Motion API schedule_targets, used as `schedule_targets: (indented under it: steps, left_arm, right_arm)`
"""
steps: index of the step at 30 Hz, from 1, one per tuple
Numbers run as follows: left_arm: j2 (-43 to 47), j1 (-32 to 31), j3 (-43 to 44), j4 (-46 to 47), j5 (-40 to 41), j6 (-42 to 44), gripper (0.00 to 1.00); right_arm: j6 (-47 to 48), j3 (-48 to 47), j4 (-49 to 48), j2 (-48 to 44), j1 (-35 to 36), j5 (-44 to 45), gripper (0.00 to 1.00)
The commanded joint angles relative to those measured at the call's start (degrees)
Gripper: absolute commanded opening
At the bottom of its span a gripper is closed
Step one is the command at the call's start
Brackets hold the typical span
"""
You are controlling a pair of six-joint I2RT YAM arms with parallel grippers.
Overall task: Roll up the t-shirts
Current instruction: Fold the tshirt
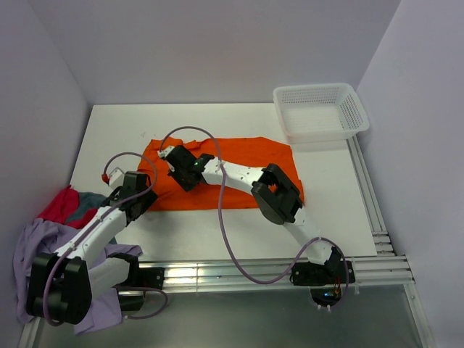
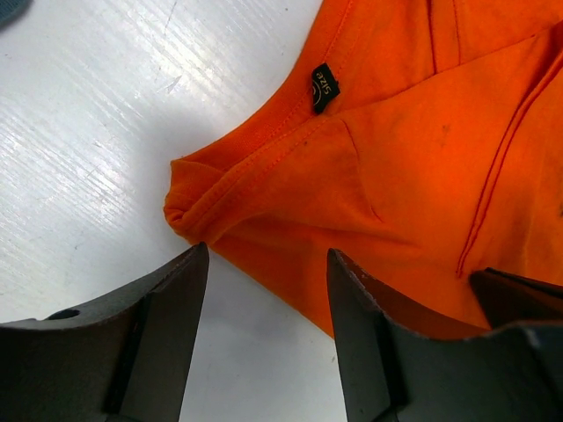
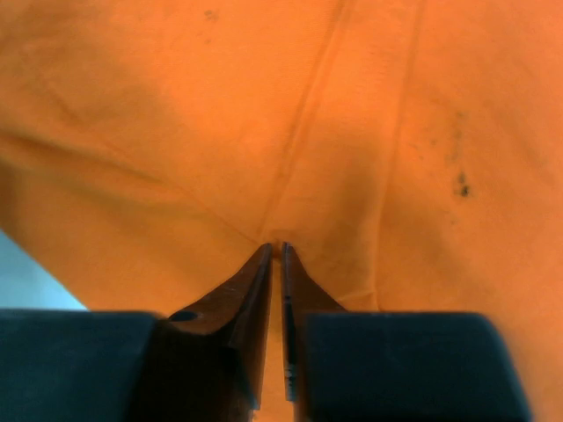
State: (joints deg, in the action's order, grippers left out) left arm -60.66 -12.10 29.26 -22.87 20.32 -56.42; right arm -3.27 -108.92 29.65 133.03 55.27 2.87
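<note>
- We see the orange shirt [image 1: 246, 148] spread flat in the middle of the desk [image 1: 116, 130], its long side running left to right.
- The right end effector [image 3: 274, 248] is down on the shirt's left half. Its jaws are almost together, pinching a small ridge of orange cloth at the tips, and creases fan out from the pinch.
- The left end effector [image 2: 268, 255] is at the shirt's near-left corner, jaws apart and gripping nothing. One finger is over cloth and the other over bare desk.
- A bunched hem corner lies just ahead of that gap, with a black tag [image 2: 324, 86] beyond it.
- At the desk's left edge there's a pile: red shirt [image 1: 61, 203], grey-blue shirt [image 1: 90, 199] and lavender shirt [image 1: 29, 246].
- The white basket [image 1: 319, 88] sits at the far-right corner, just beyond the orange shirt.
</note>
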Motion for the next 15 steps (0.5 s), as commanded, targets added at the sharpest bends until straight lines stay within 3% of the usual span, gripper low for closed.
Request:
schedule_targets:
  steps: [1,3,13,15]
  left_arm:
    - [-0.6,-0.1,-0.1,2.0,0.2,0.0,0.61]
    - [-1.2,-0.1,0.1,2.1,0.2,0.2,0.61]
    - [-3.9,-0.1,0.2,3.8,-0.5,0.3,0.61]
    - [-4.3,-0.1,0.0,4.1,-0.5,0.7,0.61]
  right_arm:
    - [-0.6,-2.9,-0.9,0.0,0.4,3.8,0.1]
    - [-1.1,-3.0,-1.6,-0.4,0.1,4.9,0.0]
    - [-4.5,-0.9,-5.3,-4.5,-4.2,0.7,0.0]
    - [-3.7,-1.6,-4.4,-3.9,-4.3,-2.5,0.1]
